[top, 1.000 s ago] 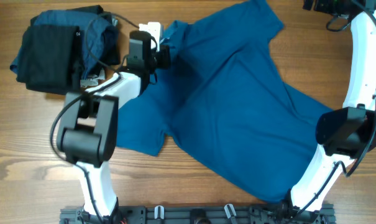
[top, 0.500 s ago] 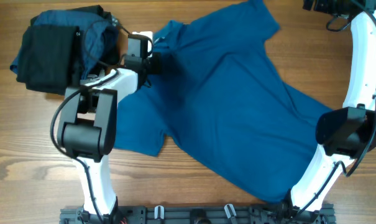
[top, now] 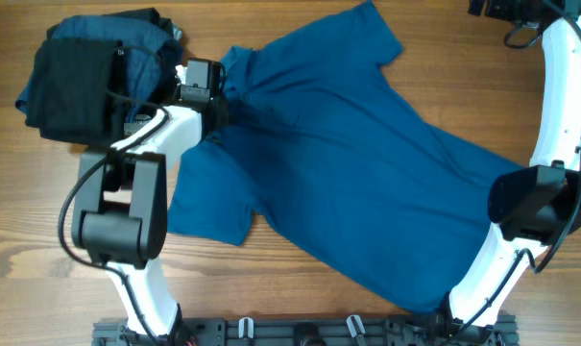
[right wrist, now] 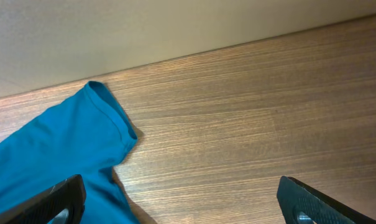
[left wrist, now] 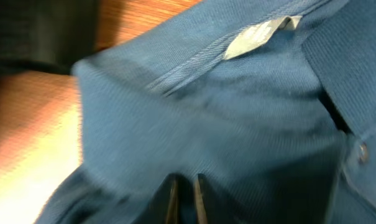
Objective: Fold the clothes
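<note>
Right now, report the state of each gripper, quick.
Left gripper: shut to a narrow gap, pinching the medium-blue fabric polo shirt near its collar.
Right gripper: open wide, holding nothing.

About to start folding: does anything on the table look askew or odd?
Yes. The blue polo shirt lies diagonally across the table, rumpled rather than flat, its collar bunched beside the left hand. The dark clothes at the far left corner sit folded in a stack. Nothing looks torn or spilled.
</note>
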Tool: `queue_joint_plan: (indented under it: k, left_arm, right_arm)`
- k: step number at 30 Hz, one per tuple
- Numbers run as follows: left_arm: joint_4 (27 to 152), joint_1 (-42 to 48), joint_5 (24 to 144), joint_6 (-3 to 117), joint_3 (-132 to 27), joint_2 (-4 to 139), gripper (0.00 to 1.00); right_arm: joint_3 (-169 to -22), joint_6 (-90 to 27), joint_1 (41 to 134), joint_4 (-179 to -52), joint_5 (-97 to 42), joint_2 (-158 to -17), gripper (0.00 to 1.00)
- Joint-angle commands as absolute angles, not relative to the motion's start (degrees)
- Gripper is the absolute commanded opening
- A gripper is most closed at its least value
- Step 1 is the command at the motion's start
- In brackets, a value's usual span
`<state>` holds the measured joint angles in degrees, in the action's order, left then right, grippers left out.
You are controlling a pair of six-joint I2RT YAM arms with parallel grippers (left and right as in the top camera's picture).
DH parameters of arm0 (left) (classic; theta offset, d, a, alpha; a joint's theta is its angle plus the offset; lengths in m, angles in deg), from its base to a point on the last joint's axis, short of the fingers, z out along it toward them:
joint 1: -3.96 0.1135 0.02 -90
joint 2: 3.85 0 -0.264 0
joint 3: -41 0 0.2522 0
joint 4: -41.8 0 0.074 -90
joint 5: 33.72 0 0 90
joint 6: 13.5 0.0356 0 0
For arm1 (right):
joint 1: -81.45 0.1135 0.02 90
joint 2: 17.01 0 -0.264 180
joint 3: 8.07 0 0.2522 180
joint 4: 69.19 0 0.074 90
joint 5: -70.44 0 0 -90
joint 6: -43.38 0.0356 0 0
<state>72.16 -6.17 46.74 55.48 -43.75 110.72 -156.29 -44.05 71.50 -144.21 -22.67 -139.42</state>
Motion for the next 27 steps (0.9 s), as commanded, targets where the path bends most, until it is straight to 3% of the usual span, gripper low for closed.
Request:
queue_joint_plan:
  k: [1,6,9,10,11,13,14,19,27]
  left_arm:
    - [71.68,-6.06,51.96,54.58,-44.47,97.97,0.19]
    - [74.13,-6.32,58.67,54.61,-44.47,86.98,0.56]
    - [76.27,-6.30,58.63,54.58,-44.47,86.04,0.69]
    - [76.75,-6.30,58.63,54.61,-44.44,86.08,0.78]
    - [77.25,-6.30,58.63,54.58,-44.44,86.28,0.99]
    - [77.32,-6.30,58.63,54.61,-44.40,86.52,1.00]
    - [77.32,-6.30,58.63,54.58,-44.40,86.59,1.00]
    - [77.32,-6.30,58.63,54.61,-44.40,86.59,1.00]
    - [77.32,-6.30,58.63,54.61,-44.40,86.59,1.00]
  right_arm:
    - [-156.13,-43.59,71.71,-144.06,-21.95,-140.33,1.00]
    - [-156.13,-42.78,71.82,-148.99,-31.64,-140.31,1.00]
    - [-155.87,-45.89,71.63,-157.37,-30.43,-140.36,0.98]
    - [-154.93,-42.59,71.34,-159.33,-28.18,-140.38,0.87]
    - [-154.15,-37.89,70.80,-161.52,-24.38,-140.38,0.73]
    - [-152.48,-29.38,69.31,-166.70,-17.65,-140.38,0.42]
    - [-151.46,-25.98,68.30,-169.30,-15.57,-140.38,0.38]
    - [-142.56,-18.06,62.05,-172.21,-13.76,-140.38,0.41]
    - [-130.17,-20.21,50.99,-168.45,-21.54,-140.27,0.39]
